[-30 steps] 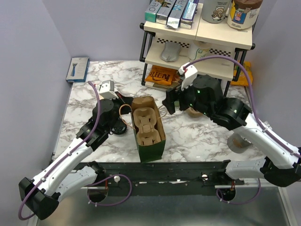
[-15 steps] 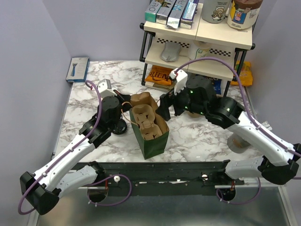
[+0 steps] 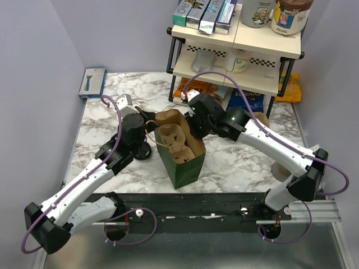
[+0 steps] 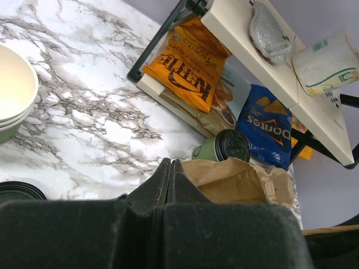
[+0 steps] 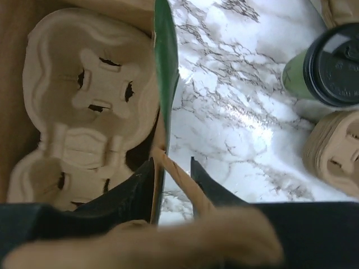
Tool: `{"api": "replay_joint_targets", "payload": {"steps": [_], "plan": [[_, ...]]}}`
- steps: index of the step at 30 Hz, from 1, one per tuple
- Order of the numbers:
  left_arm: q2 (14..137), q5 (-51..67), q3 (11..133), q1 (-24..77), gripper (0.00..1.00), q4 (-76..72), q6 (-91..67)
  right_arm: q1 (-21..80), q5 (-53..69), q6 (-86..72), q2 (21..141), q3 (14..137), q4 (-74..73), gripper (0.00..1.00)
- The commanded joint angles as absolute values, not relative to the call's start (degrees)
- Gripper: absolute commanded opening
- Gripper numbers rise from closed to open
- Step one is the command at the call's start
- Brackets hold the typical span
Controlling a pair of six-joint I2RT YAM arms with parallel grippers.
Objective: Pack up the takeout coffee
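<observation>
Green paper bag (image 3: 185, 168) stands open about mid-surface, leaning a bit, with a pulp cup carrier (image 5: 84, 112) filling its mouth. So there's not much spare room inside.

The takeout coffee (image 5: 324, 66) isn't in the bag. It's upright on the marble surface (image 3: 235, 162) with its black lid on, off to the bag's far right. A stack of spare carriers (image 5: 336, 151) sits right next to it, and the Doritos bag (image 4: 269, 131) is just behind. From the top view the right arm covers it. Between bag wall and cup it's bare marble.

The right gripper (image 5: 173, 162) is at the bag's rim, one finger inside the green wall and one outside. The brown paper handle (image 5: 179, 179) runs through the slim gap. I can see marble between the fingers, so it doesn't look clamped.

The left gripper (image 4: 170, 162) is at the bag's other side with its jaws pressed tight together. I can't tell if any paper is nipped in there.

Far edge is crowded: the shelf rack (image 3: 235, 50) has a Kettle chips bag (image 4: 185, 78) poking out the bottom. Near the left arm there's a stack of cream bowls (image 4: 14, 95) and a black disc (image 3: 143, 151). A grey cup (image 3: 280, 168) sits by the right edge.
</observation>
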State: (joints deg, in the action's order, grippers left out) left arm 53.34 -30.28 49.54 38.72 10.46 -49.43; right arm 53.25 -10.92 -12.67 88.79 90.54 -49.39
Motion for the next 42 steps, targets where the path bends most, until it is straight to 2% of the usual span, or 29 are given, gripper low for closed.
{"api": "replay_joint_targets", "payload": {"steps": [1, 3, 7, 10, 15, 18, 19, 22, 24, 31, 42], "plan": [[53.7, -31.4, 52.0, 39.1, 0.00, 12.4, -49.9, 53.2, -13.5, -13.6, 85.1, 93.2, -50.8, 0.17], [53.4, -28.6, 53.1, 39.1, 0.00, 12.4, -49.4, 53.3, -12.5, -13.0, 83.2, 93.3, -50.2, 0.01], [52.0, -25.0, 53.6, 39.3, 0.00, 10.2, -48.5, 52.8, -10.6, -11.8, 82.4, 96.1, -51.9, 0.01], [52.0, -25.1, 54.9, 39.3, 0.00, 12.3, -48.3, 50.8, -4.3, -12.0, 82.5, 96.2, -52.7, 0.01], [54.2, -27.7, 55.6, 39.2, 0.00, 15.8, -49.0, 45.8, 8.5, -12.7, 83.4, 92.3, -51.4, 0.01], [57.5, -28.4, 56.8, 38.9, 0.00, 16.6, -48.0, 43.3, 9.8, -12.7, 85.9, 90.1, -50.2, 0.01], [58.5, -28.0, 57.5, 38.4, 0.16, 17.6, -47.3, 43.2, 8.5, -12.9, 86.7, 90.2, -50.3, 0.01], [61.1, -26.5, 61.9, 37.9, 0.82, 22.0, -46.7, 43.2, 5.8, -12.7, 88.0, 90.7, -50.8, 0.01], [59.3, -26.6, 62.4, 37.9, 0.99, 21.6, -45.7, 43.2, 6.3, -12.9, 86.8, 90.2, -49.8, 0.01], [54.0, -27.0, 64.9, 37.8, 0.99, 24.2, -44.7, 43.2, 3.5, -15.6, 82.3, 87.7, -45.8, 0.02], [48.8, -20.1, 68.1, 37.7, 0.99, 30.7, -43.8, 43.2, -5.7, -17.8, 73.0, 78.5, -32.3, 0.01]]}}
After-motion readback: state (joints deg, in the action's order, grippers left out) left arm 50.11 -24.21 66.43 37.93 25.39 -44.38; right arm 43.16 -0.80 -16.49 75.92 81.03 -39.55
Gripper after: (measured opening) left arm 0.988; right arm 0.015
